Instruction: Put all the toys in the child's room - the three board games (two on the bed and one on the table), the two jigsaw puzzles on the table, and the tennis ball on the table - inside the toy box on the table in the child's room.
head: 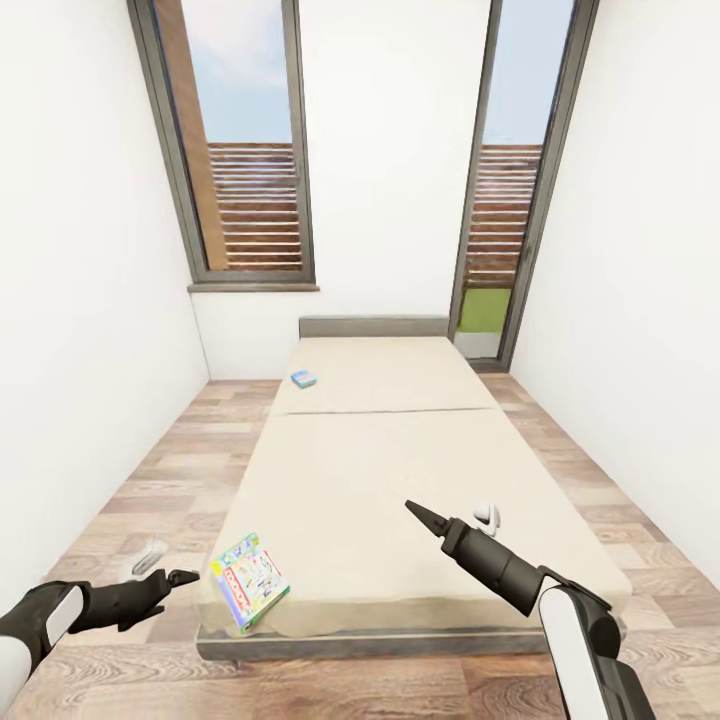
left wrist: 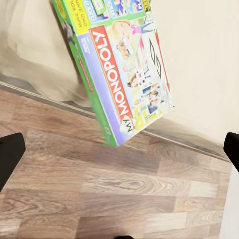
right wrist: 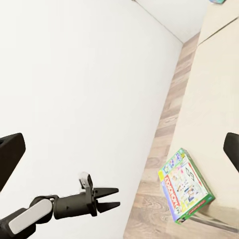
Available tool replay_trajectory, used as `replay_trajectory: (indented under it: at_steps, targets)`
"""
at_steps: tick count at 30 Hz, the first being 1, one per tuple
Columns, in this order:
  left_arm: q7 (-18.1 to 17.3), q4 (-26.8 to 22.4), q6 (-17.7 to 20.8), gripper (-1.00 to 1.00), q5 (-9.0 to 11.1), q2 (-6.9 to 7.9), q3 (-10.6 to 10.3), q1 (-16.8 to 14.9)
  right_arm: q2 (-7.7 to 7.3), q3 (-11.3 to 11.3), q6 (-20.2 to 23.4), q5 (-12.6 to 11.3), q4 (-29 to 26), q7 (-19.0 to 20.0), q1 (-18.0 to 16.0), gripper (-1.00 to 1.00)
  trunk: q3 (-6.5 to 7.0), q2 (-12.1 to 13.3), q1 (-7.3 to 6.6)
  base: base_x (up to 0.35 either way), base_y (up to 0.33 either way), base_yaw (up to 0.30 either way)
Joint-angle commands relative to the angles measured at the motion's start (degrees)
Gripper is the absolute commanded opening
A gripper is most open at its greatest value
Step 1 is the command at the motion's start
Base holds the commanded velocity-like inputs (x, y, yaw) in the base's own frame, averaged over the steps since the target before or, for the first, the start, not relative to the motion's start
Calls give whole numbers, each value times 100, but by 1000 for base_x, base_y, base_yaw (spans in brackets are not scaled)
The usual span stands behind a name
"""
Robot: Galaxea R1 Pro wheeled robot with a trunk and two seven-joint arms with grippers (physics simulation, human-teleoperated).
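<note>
Board games counted: two on the bed.
Game one: flat rectangular box in white and green with a red "MY MONOPOLY" banner (head: 249, 582), lying at the near left corner of the mattress, one corner overhanging the edge above the floor; seen close in the left wrist view (left wrist: 119, 64) and smaller in the right wrist view (right wrist: 186, 185).
Game two: small blue flat box (head: 304, 379), far up the mattress on its left side, near the headboard; print too small to read.
Bed: one, large and low, beige mattress on a grey frame with a grey headboard (head: 400, 450); near edge of frame partly hidden by the right arm.
Left gripper: black, two-fingered (head: 183, 577), just left of the Monopoly box, apart from it; jaws open, fingers wide apart, holding nothing, confirmed in the right wrist view (right wrist: 112, 197).
Right gripper: black (head: 415, 511), over the mattress, right of centre; jaws open, fingers wide apart, holding nothing.
Floor: wood planks (head: 150, 480), both sides of the bed.
Windows: two tall dark-framed panes (head: 245, 150), behind the headboard.
</note>
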Motion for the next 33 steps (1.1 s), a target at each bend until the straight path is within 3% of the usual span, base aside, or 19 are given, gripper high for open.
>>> replay_trajectory:
  at_steps: [1,33]
  targets:
    - [0,23,22,100,34,0,11,-4,7,-14,37,-2,-1,21,-5,100,-24,-45,22,0,0,0]
    - [-142,110,-29,100,71,22,25,-4,-70,-86,85,-76,-40,96,1,100,-599,-1328,725,0,0,0]
